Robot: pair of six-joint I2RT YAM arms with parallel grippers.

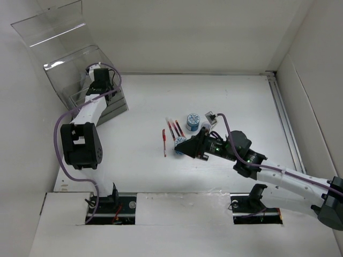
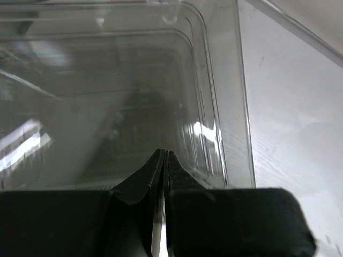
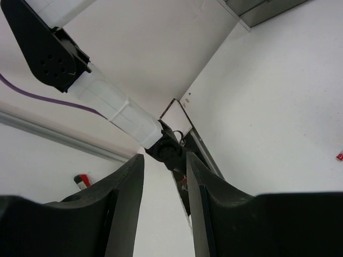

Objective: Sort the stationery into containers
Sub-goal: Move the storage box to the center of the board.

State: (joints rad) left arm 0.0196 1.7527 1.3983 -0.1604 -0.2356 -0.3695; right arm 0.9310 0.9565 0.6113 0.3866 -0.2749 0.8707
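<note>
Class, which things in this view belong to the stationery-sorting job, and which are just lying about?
Belong to the job: clear box, patterned tubs, red pens.
Just lying about: metal rail by the right wall, purple cables.

**Surface finishes**

- Box (image 1: 80, 75): clear hard plastic, smooth and glossy. Its walls carry bright reflections in the left wrist view.
- Table (image 1: 241, 96): white, matt and smooth, with a few faint marks.
- Left hand (image 2: 163, 156): black plastic, matt, with smooth finger faces.
- Right hand (image 3: 164, 158): the same black matt plastic, with a slight sheen along the finger edges.
- Arm links (image 1: 88, 110): smooth white plastic shells.
- Joint housings (image 1: 80, 144): black, matt.
- Cables (image 1: 56, 139): smooth purple sheath.
- Tubs (image 1: 193, 121): lids printed blue and white; finish too small to judge.
- Pens (image 1: 164, 142): red; material cannot be told.
</note>
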